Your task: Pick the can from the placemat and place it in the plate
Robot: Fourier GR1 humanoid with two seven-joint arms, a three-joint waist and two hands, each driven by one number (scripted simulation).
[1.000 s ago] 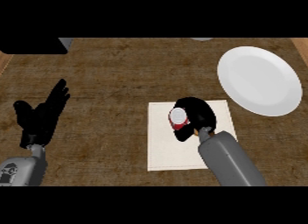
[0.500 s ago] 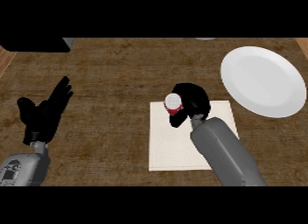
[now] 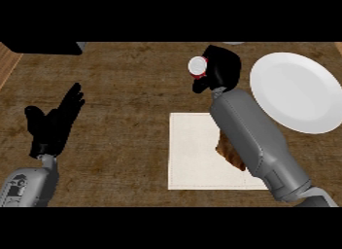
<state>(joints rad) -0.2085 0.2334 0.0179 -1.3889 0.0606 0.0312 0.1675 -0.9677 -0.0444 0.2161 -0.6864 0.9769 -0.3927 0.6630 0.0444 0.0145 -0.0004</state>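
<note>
No readable text, labels, brands or nos. anywhere. The can (image 3: 198,65) shows only a white top w/ red rim, no lettering; the plate (image 3: 299,92) and placemat (image 3: 195,155) are plain.

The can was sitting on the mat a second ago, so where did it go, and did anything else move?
The right hand, curled round the can, lifted it off the placemat and carried it up the view, past the mat's far edge. It now sits beside the plate, not yet over it. The left hand stayed open and resting at the left. Placemat and plate kept their places on the counter.
</note>
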